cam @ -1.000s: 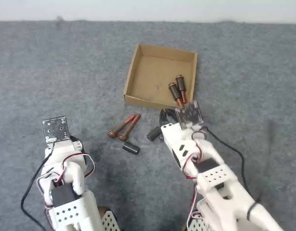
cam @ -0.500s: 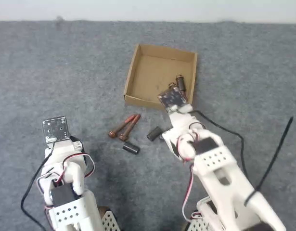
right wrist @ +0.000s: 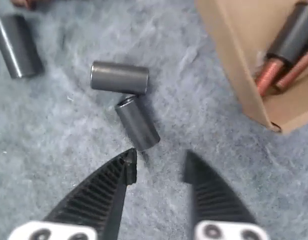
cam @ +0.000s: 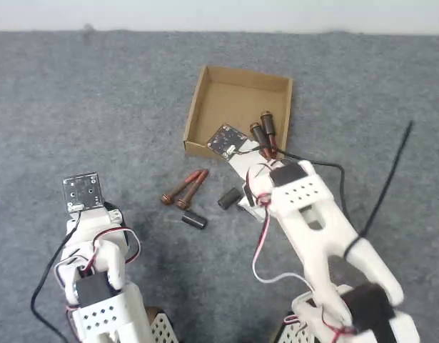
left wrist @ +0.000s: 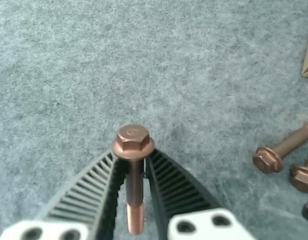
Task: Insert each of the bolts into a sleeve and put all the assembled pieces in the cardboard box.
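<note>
Left gripper (left wrist: 135, 159): jaws clamped on a copper bolt (left wrist: 134, 187), shank between the fingers, hex head sticking out past the tips, grey carpet (left wrist: 93, 60) beyond it. Two loose bolts (cam: 185, 188) lie side by side on the carpet, between the left arm and the cardboard box (cam: 195, 111). Right gripper (right wrist: 160, 162): jaws apart, nothing held, tips just beside the near end of a dark sleeve (right wrist: 137, 122). Second sleeve (right wrist: 119, 77) lies crosswise just beside that one's far end, third sleeve (right wrist: 17, 45) well apart. Two assembled pieces (cam: 264, 132) lie in the box, near its right wall in the high view
</note>
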